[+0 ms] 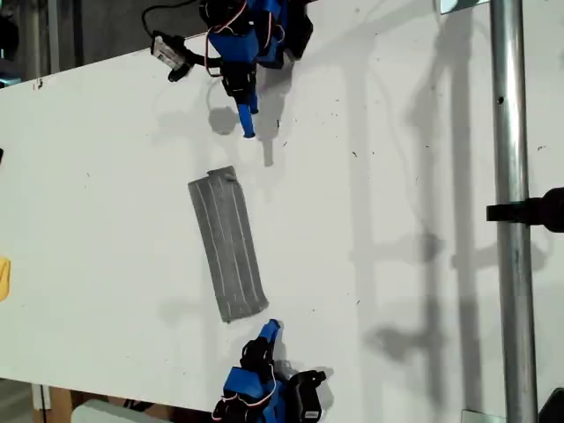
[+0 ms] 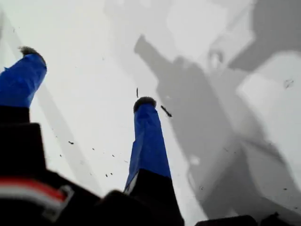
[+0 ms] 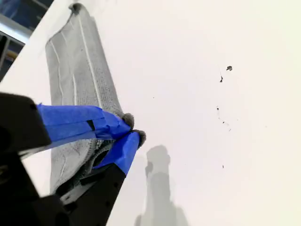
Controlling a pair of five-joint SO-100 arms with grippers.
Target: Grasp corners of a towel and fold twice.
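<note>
One folded towel between both grippers.

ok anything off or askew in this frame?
Minor. The towel lies folded into a narrow strip, angled rather than square to the table edges, and its far end is rumpled. My first gripper is open over bare table; my second gripper is shut beside the towel's near end. No spills.
</note>
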